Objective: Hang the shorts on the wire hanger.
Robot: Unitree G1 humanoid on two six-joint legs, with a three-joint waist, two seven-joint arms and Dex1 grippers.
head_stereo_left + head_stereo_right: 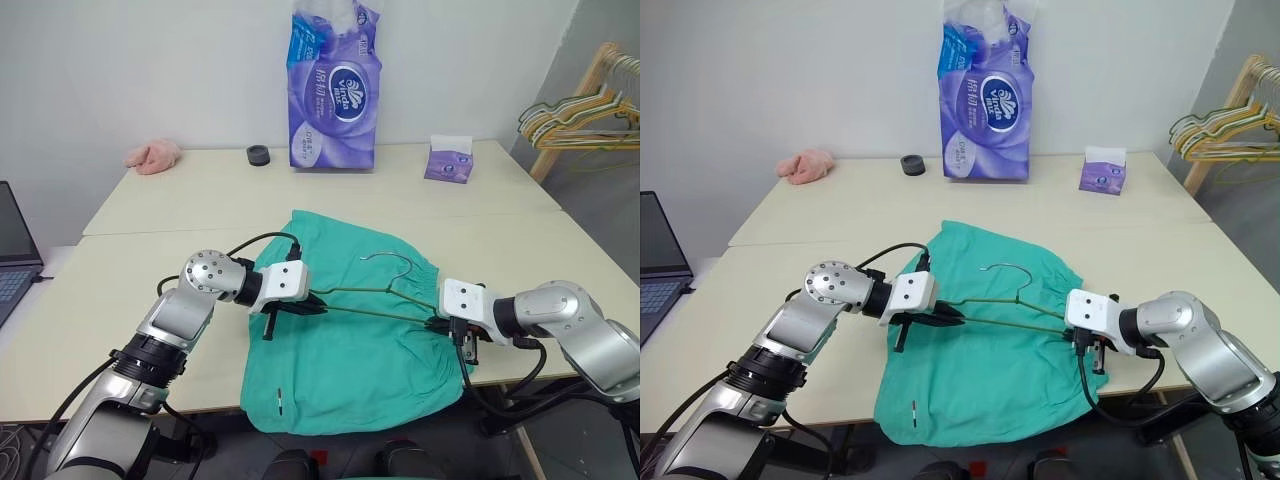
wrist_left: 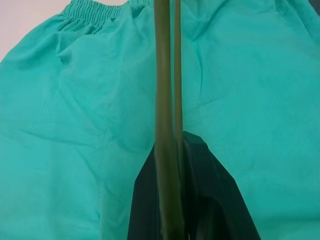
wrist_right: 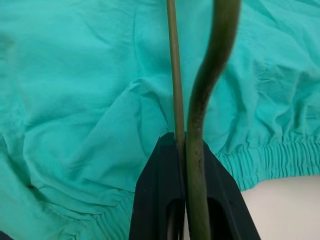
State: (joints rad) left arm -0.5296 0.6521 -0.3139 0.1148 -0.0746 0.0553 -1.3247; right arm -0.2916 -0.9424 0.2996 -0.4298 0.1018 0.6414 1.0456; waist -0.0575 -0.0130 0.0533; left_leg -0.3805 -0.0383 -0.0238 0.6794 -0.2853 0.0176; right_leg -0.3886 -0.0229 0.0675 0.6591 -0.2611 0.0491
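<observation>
We pinch the wire hanger (image 1: 385, 291) w/ both claws, left gripper (image 1: 318, 303) & right gripper (image 1: 437, 324), over the shorts (image 1: 350, 360) at the table's (image 1: 150, 290) front edge.

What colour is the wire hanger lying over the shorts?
Olive green, a thin wire hanger; it shows best in the right wrist view.

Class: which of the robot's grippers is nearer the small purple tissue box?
Right. The right gripper is nearer the tissue box; the left gripper sits farther across.

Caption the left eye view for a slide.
Both end effectors, left and right, grip the wire hanger over teal shorts.
</observation>
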